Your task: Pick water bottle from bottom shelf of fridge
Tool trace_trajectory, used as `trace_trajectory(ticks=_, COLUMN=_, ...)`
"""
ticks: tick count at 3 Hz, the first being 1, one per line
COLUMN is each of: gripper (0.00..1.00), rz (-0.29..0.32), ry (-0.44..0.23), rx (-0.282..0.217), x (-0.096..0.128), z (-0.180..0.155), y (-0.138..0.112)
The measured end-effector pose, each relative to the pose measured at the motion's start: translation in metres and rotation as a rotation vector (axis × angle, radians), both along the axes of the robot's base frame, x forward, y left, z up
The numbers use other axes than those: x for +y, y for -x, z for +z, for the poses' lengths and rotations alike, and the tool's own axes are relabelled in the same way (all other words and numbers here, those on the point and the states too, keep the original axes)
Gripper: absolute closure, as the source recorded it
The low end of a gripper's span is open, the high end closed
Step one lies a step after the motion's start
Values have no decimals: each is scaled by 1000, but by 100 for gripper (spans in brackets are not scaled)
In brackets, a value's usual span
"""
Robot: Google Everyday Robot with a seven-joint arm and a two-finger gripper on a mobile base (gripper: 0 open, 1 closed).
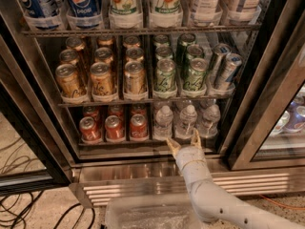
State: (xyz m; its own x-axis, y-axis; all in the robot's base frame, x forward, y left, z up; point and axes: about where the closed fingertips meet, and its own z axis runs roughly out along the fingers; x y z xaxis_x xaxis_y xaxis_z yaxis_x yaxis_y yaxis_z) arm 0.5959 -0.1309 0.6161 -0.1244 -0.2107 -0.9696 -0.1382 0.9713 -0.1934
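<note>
The fridge [47, 109] stands open with its wire racks in view. On the bottom shelf [143, 143] three clear ribbed water bottles with white caps stand in front: left [163, 122], middle [187, 121], right [210, 119]. My gripper [183, 141] is open just in front of the shelf edge, below and in front of the middle bottle. One fingertip [171, 145] points up left, the other up right. It holds nothing and touches no bottle.
Red soda cans [114, 127] fill the left of the bottom shelf. Gold cans [101, 78] and green cans [167, 74] sit on the rack above, large bottles [121, 4] on top. A clear bin [147, 216] sits below. Cables [19, 209] lie on the floor.
</note>
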Motion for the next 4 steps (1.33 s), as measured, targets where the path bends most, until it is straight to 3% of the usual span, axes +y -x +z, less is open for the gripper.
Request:
trace_trajectory(ticks=1, gripper=43, rz=-34, ry=-6, rx=-36, x=-3, z=-4, y=-6)
trace_trajectory(ticks=4, gripper=36, rz=-119, ry=-9, rx=-112, x=-12, z=-9, y=-27)
